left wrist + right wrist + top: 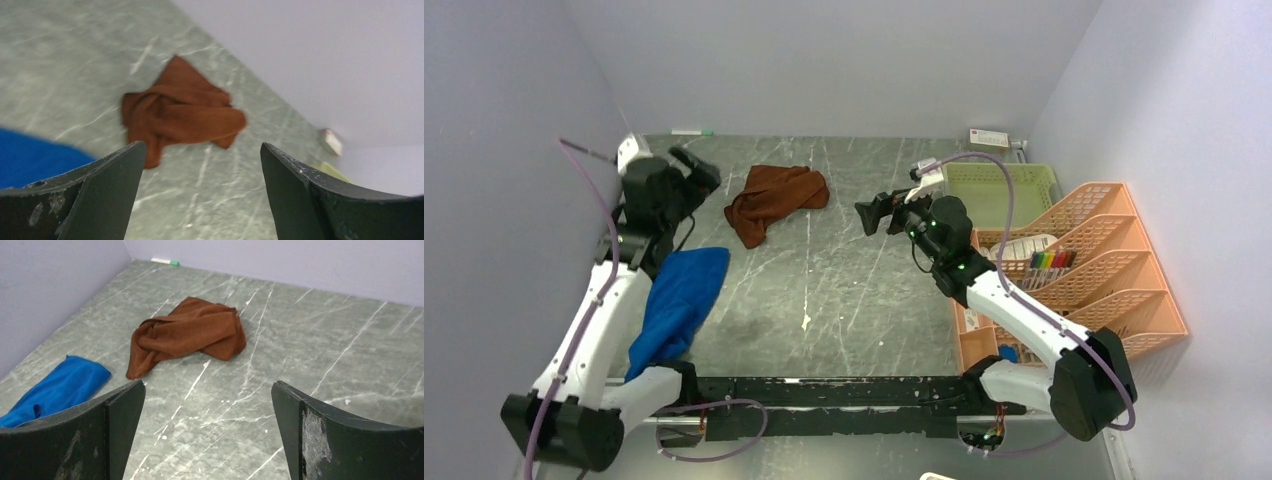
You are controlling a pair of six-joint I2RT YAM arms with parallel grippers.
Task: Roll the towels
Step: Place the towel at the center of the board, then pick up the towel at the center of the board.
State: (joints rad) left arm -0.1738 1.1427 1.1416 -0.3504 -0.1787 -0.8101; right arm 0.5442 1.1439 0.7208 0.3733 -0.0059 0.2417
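Grey marbled tabletop [854,290] carries the rust-brown towel [774,200], crumpled toward the far wall, and the blue towel [674,305], bunched lengthwise beside the left arm; neither is rolled. The left gripper [200,150] and right gripper [207,387] hang spread wide, holding nothing, both facing the brown one. The top view shows the green basket [999,180] and orange rack [1114,260] at right.

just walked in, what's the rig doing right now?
Towel-rolling setup with two arms, and nothing is grasped yet. The left end effector and right end effector are both open and raised over the table, pointed toward the rust-brown towel, which lies crumpled toward the far side. The blue towel lies bunched on the left, by the left arm. Neither towel is rolled.
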